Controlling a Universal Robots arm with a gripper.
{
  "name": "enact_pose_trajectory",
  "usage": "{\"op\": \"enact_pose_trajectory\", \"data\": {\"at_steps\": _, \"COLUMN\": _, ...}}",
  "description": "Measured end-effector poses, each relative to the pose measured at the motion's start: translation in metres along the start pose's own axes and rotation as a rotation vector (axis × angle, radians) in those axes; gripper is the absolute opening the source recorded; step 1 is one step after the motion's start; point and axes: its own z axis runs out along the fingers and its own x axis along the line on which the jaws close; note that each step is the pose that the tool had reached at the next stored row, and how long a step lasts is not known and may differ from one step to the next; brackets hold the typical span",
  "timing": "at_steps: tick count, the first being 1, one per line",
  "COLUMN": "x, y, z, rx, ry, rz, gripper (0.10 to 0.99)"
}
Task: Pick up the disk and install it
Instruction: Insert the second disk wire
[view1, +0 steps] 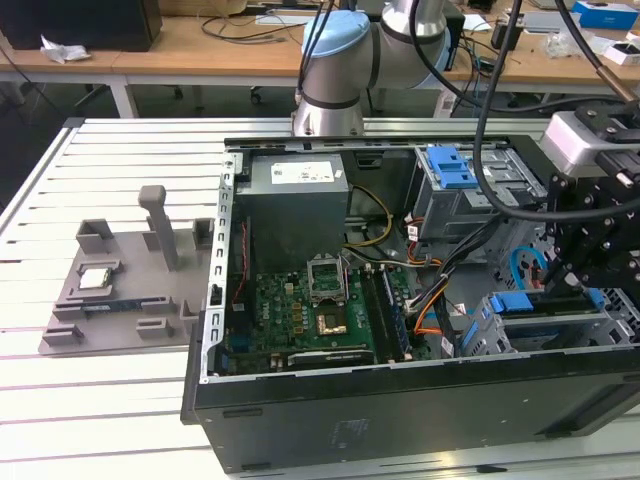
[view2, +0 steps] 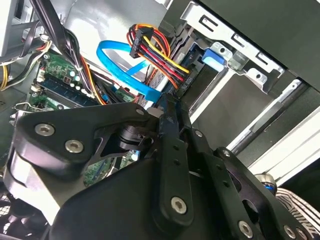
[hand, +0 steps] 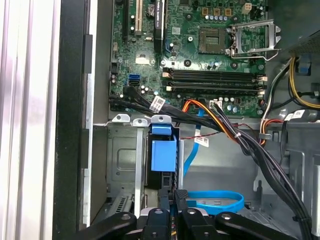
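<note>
Disk (hand: 163, 156) sitting edge-up in the metal drive cage (hand: 122, 165) at the lower corner of the open computer case (view1: 400, 405), its blue carrier end showing in the first wrist view. In the exterior view the same blue frame (view1: 522, 303) sits in the cage at that view's right, near the case's front wall. The black gripper (hand: 172, 197) is right over the disk's edge, fingers drawn close together and pinching the drive's thin rim as far as I can see. A flat blue cable (hand: 215, 201) loops just beside the gripper, and a bundle of red, yellow and black wires (view2: 152, 52) runs to a plug near the cage. Further in lies the green motherboard (view1: 310, 315) with its open processor socket (view1: 327, 275). Beyond the case, on the slatted white table (view1: 100, 400), stands a grey parts tray (view1: 120, 320) holding a small square chip (view1: 96, 280).
</note>
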Motion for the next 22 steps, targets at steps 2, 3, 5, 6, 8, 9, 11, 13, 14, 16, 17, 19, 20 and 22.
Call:
{"op": "enact_pose_trajectory", "data": {"at_steps": 2, "x": 0.0003, "y": 0.0000, "z": 0.0005, "rx": 0.000, "ry": 0.0004, "rz": -0.001, "gripper": 0.161}}
{"op": "enact_pose_trajectory", "data": {"at_steps": 3, "x": 0.0003, "y": 0.0000, "z": 0.0016, "rx": -0.001, "ry": 0.0002, "rz": -0.001, "gripper": 0.161}}
{"op": "enact_pose_trajectory", "data": {"at_steps": 5, "x": 0.0003, "y": 0.0000, "z": 0.0030, "rx": -0.001, "ry": 0.0002, "rz": -0.001, "gripper": 0.161}}
{"op": "enact_pose_trajectory", "data": {"at_steps": 6, "x": 0.0004, "y": 0.0000, "z": 0.0055, "rx": -0.001, "ry": 0.0001, "rz": -0.001, "gripper": 0.161}}
{"op": "enact_pose_trajectory", "data": {"at_steps": 8, "x": 0.0004, "y": -0.0001, "z": 0.0069, "rx": -0.002, "ry": 0.0009, "rz": -0.001, "gripper": 0.161}}
{"op": "enact_pose_trajectory", "data": {"at_steps": 9, "x": 0.0004, "y": -0.0001, "z": 0.0069, "rx": -0.001, "ry": 0.0008, "rz": -0.001, "gripper": 0.161}}
{"op": "enact_pose_trajectory", "data": {"at_steps": 11, "x": 0.0004, "y": -0.0002, "z": 0.0077, "rx": -0.001, "ry": -0.0009, "rz": -0.002, "gripper": 0.173}}
{"op": "enact_pose_trajectory", "data": {"at_steps": 13, "x": 0.0005, "y": -0.0001, "z": 0.0071, "rx": -0.001, "ry": 0.0008, "rz": -0.001, "gripper": 0.235}}
{"op": "enact_pose_trajectory", "data": {"at_steps": 14, "x": 0.0005, "y": -0.0001, "z": 0.0058, "rx": -0.001, "ry": 0.0007, "rz": -0.001, "gripper": 0.235}}
{"op": "enact_pose_trajectory", "data": {"at_steps": 16, "x": 0.0001, "y": 0.0002, "z": -0.0030, "rx": -0.001, "ry": 0.0009, "rz": -0.001, "gripper": 0.235}}
{"op": "enact_pose_trajectory", "data": {"at_steps": 17, "x": -0.0003, "y": 0.0003, "z": -0.0069, "rx": -0.001, "ry": 0.0016, "rz": -0.001, "gripper": 0.235}}
{"op": "enact_pose_trajectory", "data": {"at_steps": 19, "x": -0.0025, "y": 0.0004, "z": -0.0152, "rx": -0.002, "ry": 0.0034, "rz": -0.001, "gripper": 0.235}}
{"op": "enact_pose_trajectory", "data": {"at_steps": 20, "x": -0.0034, "y": 0.0005, "z": -0.0191, "rx": -0.002, "ry": 0.0039, "rz": -0.001, "gripper": 0.224}}
{"op": "enact_pose_trajectory", "data": {"at_steps": 22, "x": -0.0047, "y": 0.0006, "z": -0.0252, "rx": -0.002, "ry": 0.0041, "rz": -0.001, "gripper": 0.157}}
